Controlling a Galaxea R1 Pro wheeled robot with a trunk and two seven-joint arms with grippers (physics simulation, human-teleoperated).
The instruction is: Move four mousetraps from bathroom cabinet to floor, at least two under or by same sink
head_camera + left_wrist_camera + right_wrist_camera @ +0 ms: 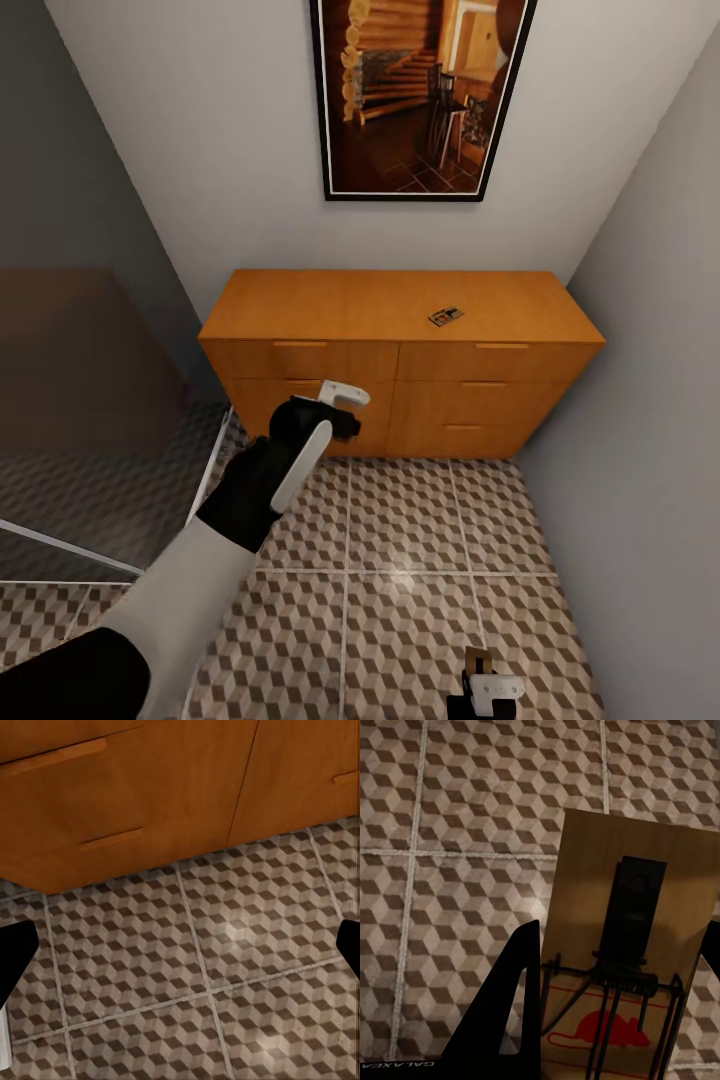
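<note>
Gripping 1 mousetrap (pixel 630 967), right gripper (pixel 482 672) hangs above bathroom floor (pixel 400 560).

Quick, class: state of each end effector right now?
Left end effector: open, empty.
Right end effector: shut on a flat brown wooden mousetrap with dark wire and a red mouse print.

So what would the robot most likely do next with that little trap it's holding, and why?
Probably lower the right gripper toward the bathroom floor and let go. It holds a mousetrap between its fingers above the tiles, not yet resting there. Another mousetrap lies on the cabinet, and the left gripper looks empty.
</note>
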